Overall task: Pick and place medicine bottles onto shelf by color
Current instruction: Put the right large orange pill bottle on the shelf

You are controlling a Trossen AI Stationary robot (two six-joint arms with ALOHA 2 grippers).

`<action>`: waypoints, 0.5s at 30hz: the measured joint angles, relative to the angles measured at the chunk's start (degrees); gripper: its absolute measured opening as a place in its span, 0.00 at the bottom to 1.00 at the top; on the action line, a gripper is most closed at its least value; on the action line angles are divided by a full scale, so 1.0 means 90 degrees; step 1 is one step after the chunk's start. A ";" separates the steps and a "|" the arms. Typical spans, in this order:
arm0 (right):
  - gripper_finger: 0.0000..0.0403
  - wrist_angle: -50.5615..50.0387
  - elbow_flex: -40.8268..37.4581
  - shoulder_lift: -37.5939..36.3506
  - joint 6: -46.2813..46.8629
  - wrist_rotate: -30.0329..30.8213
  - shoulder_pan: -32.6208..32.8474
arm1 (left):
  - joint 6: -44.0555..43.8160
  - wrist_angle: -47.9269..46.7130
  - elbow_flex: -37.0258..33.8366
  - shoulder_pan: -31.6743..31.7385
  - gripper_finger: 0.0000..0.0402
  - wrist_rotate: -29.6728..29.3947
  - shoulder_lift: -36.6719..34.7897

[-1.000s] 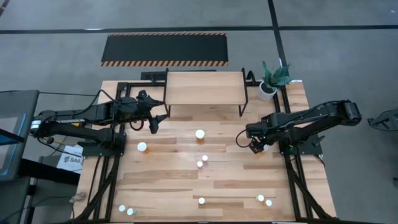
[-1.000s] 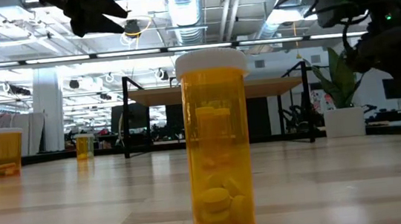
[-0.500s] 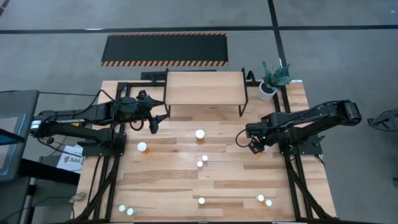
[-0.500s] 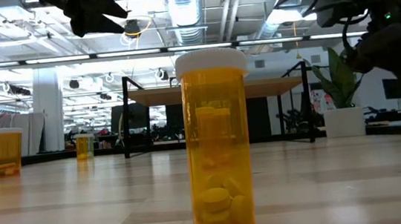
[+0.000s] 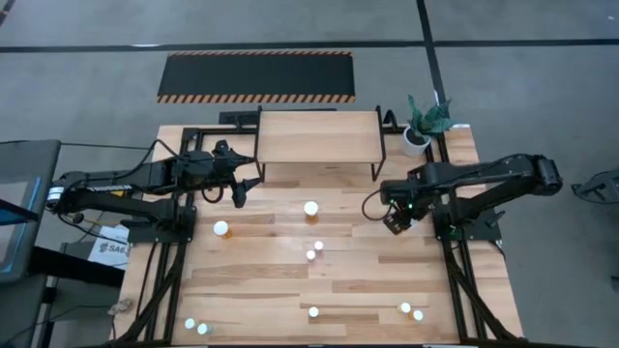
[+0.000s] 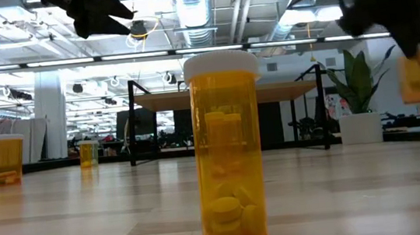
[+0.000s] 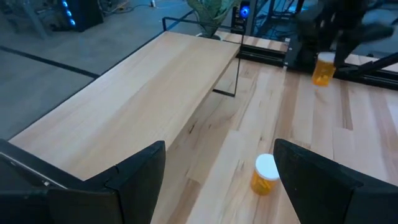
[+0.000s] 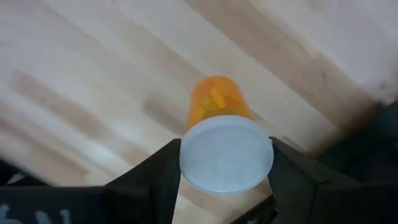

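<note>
My right gripper point(image 5: 395, 218) is shut on an orange medicine bottle point(image 6: 419, 76) with a white cap, held above the table to the right of its middle. My left gripper point(image 5: 239, 193) is open and empty in the air by the shelf's left front corner; its wrist view point(image 7: 221, 152) looks along the shelf top. The shelf point(image 5: 319, 137), light wood on thin black legs, stands at the far middle. Several other white-capped bottles stand upright on the table, among them one near the middle point(image 5: 311, 208) and one left of it point(image 5: 221, 229). My right gripper pinches the bottle's white cap point(image 8: 193, 155) between its two fingers, one on each side. The fingers come from above, pointing down. The bottle hangs upright below them, its orange body point(image 8: 217, 99) clear of the table.
A potted green plant point(image 5: 423, 126) stands at the far right corner beside the shelf. A black mat with striped edges point(image 5: 256, 75) lies on the floor beyond the table. More bottles stand near the front edge point(image 5: 313, 312) and the front corners point(image 5: 411, 311) point(image 5: 195, 327).
My right gripper has risen with the orange bottle and moved a little toward the table's left. The bottle stood on the table a second ago and now hangs clear of it, still upright.
</note>
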 joint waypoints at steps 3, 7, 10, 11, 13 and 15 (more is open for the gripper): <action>0.53 -0.0103 0.0777 0.0077 -0.0428 0.0097 -0.0243 | 0.0000 0.0000 0.0000 0.0000 0.72 0.0000 -0.0002; 0.53 -0.0217 0.1817 0.0355 -0.1304 0.0415 -0.0663 | -0.0058 0.0002 0.0000 0.0002 0.72 0.0014 -0.0002; 0.53 -0.0356 0.2697 0.0734 -0.2276 0.0650 -0.1024 | -0.0100 0.0046 0.0000 0.0002 0.72 0.0019 -0.0002; 0.54 -0.0390 0.3012 0.0893 -0.2637 0.0737 -0.1141 | -0.0132 0.0045 0.0000 0.0002 0.72 0.0019 -0.0002; 0.54 -0.0564 0.3619 0.1240 -0.3545 0.0920 -0.1381 | -0.0202 0.0089 -0.0002 0.0002 0.72 0.0019 -0.0002; 0.54 -0.0667 0.4198 0.1614 -0.4585 0.1136 -0.1559 | -0.0278 0.0196 -0.0002 0.0002 0.72 0.0022 -0.0002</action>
